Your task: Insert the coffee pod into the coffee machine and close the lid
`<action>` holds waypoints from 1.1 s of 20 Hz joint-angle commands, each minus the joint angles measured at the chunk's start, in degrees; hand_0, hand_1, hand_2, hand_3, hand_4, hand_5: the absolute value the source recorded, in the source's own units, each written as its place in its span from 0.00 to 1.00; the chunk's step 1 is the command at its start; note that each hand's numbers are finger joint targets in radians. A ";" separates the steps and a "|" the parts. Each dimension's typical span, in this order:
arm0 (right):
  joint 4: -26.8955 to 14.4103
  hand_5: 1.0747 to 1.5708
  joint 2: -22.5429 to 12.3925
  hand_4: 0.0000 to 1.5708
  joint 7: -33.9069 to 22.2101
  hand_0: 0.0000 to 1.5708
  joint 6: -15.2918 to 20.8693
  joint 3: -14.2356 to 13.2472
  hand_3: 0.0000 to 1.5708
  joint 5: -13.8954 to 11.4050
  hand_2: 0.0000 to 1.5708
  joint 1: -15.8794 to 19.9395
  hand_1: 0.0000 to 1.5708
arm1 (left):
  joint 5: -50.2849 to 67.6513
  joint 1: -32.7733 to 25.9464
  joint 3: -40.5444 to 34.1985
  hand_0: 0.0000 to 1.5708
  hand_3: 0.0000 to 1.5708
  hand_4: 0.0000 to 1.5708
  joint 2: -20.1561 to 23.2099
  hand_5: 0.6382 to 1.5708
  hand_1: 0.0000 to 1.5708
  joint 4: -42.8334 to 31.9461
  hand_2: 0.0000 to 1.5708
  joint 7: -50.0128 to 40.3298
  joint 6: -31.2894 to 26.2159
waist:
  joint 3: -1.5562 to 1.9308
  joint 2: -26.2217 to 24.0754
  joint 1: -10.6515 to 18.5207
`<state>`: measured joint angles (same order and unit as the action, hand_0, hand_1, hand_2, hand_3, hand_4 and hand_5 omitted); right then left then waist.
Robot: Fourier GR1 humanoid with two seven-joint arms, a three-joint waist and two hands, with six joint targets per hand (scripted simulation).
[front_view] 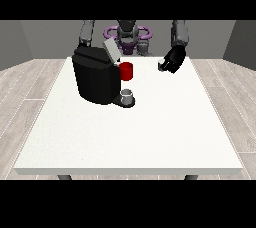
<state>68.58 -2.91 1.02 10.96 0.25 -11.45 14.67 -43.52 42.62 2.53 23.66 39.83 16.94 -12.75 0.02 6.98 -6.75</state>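
White table (150,132); coffee machine (95,79) lid (111,50) raised.

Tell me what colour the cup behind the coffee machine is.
Red cup, seen in the front view beside the black coffee machine.

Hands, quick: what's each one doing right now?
Hand at the view's right: fingers curled round a small pale thing, likely the coffee pod.
Hand at the view's left: hidden behind the coffee machine, not visible.
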 commanded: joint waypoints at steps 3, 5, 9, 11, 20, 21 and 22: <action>0.03 1.00 0.38 0.00 -1.07 0.00 -1.34 1.60 0.00 -0.69 0.00 -0.28 0.00 | 0.68 4.47 -0.93 0.90 0.85 0.34 0.63 1.00 0.90 0.93 0.89 -1.53 -6.94 | -0.02 -3.15 -1.47; -4.11 1.00 0.78 0.00 2.81 0.00 -0.05 -0.89 0.00 0.66 0.00 -1.63 0.00 | 0.05 3.82 0.64 0.90 0.85 0.34 -5.17 1.00 0.90 3.95 0.89 -6.81 -6.38 | 0.01 -4.71 0.48; -1.52 1.00 1.52 0.00 1.84 0.00 -2.26 -0.93 0.00 2.92 0.00 0.18 0.00 | 0.21 7.79 -0.51 0.91 0.85 0.35 -4.63 1.00 0.91 3.85 0.89 -8.24 -8.33 | 0.01 -4.26 -1.55; -1.51 1.00 2.68 0.00 1.83 0.00 -0.53 0.51 0.00 1.15 0.00 -1.33 0.00 | -0.17 9.01 -0.34 0.85 0.84 0.38 -2.97 1.00 0.85 4.85 0.86 -6.61 -9.83 | 0.00 -4.73 -1.68; 1.05 1.00 1.43 0.00 0.97 0.00 0.03 -0.81 0.00 1.01 0.00 4.98 0.00 | 4.10 20.02 -7.39 0.76 0.80 0.31 -4.47 1.00 0.76 2.94 0.79 -15.00 -11.27 | -0.01 0.25 -5.83; 1.51 1.00 1.37 0.00 2.76 0.00 -1.62 -1.29 0.00 2.73 0.00 5.05 0.00 | 4.10 22.45 -8.39 0.81 0.81 0.31 -1.86 1.00 0.81 2.74 0.82 -14.73 -11.78 | 0.00 1.85 -7.17; 2.02 1.00 -0.02 0.00 1.37 0.00 -1.99 -0.96 0.00 1.70 0.00 4.68 0.00 | 3.66 21.79 -7.68 0.80 0.81 0.31 -3.07 1.00 0.80 2.53 0.82 -16.05 -12.09 | -0.01 0.10 -7.18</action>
<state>69.81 -1.78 2.63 9.62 -0.12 -9.94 17.89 -40.03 61.26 -4.26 20.81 42.57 3.28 -24.38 0.02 6.27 -12.70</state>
